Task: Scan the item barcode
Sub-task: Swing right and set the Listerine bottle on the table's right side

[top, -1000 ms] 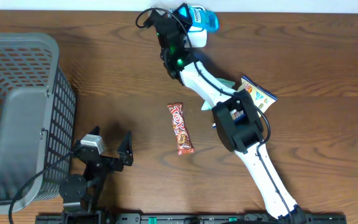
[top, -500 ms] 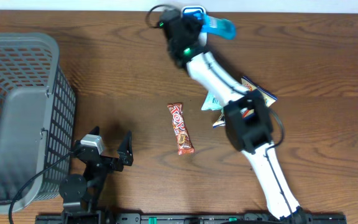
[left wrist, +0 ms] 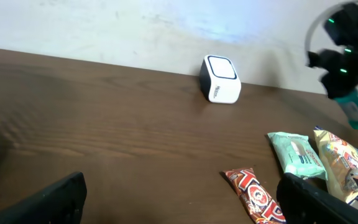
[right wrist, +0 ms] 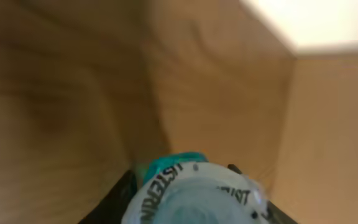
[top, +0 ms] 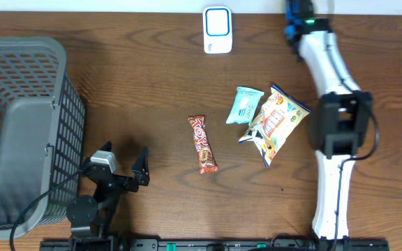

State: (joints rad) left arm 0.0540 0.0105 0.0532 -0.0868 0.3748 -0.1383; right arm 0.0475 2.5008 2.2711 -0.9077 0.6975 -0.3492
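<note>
The left gripper [top: 125, 155] sits nearest, at seven o'clock on the table [top: 131, 84], its jaws spread wide with nothing between them. At its nine o'clock stands a grey mesh basket [top: 19, 49]. Further out, near the table's centre, a red candy bar [top: 202, 143] lies lengthwise. At the bar's two o'clock a pale teal packet [top: 245, 105] lies just beside a yellow snack bag [top: 276, 124]. A white scanner [top: 217, 29] stands at the far edge, at twelve o'clock. Farthest, at one o'clock, the right gripper [top: 296, 8] pinches the teal-topped item [right wrist: 191, 193], which carries dark lettering, raised above the wood and well apart from the scanner.
</note>
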